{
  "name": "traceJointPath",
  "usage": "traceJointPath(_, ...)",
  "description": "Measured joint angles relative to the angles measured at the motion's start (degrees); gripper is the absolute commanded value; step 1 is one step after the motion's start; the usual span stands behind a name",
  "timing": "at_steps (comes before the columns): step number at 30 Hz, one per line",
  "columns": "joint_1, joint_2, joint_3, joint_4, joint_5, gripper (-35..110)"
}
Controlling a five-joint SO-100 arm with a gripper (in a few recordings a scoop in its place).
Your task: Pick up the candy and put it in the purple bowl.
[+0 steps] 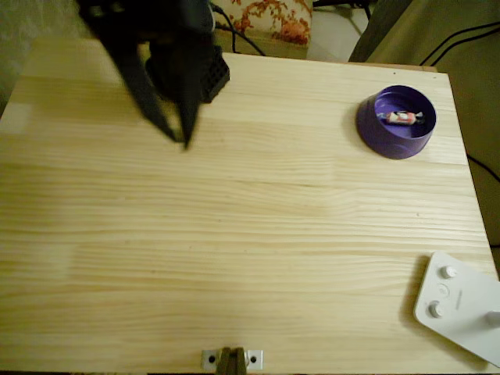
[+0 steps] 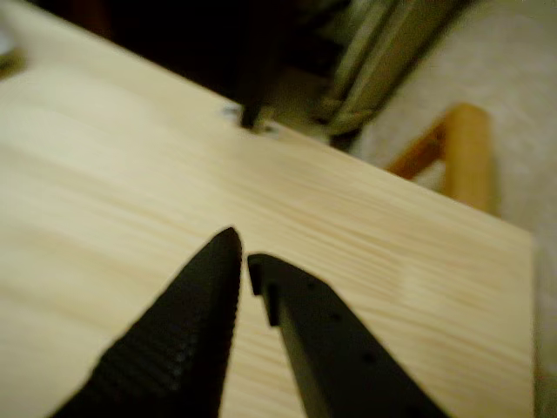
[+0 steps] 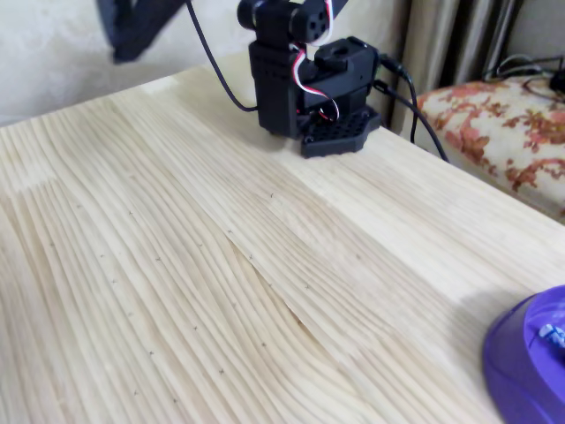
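Note:
The candy (image 1: 401, 117) lies inside the purple bowl (image 1: 371, 129) at the table's far right in the overhead view; it has a red-and-white middle and pale twisted ends. In the fixed view the bowl (image 3: 521, 367) sits at the lower right corner, with one wrapper end of the candy (image 3: 552, 334) peeking over its rim. My black gripper (image 1: 180, 139) hangs over the far left part of the table, well away from the bowl. In the wrist view the gripper (image 2: 243, 251) is shut with nothing between its fingertips, above bare wood.
The arm's black base (image 3: 309, 84) stands at the table's back edge with cables running off it. A white device (image 1: 457, 305) lies at the front right corner. A metal bracket (image 1: 232, 359) sits on the front edge. A floral cushion (image 3: 503, 132) lies beyond the table.

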Motion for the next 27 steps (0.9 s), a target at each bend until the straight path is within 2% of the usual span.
traceJointPath(7, 6.1, 14.9, 15.7, -7.6, 3.4, 0)
traceJointPath(16, 6.3, 28.8, 29.4, -8.3, 9.6, 0)
traceJointPath(27, 9.1, 31.7, 39.4, -8.4, 10.7, 0)
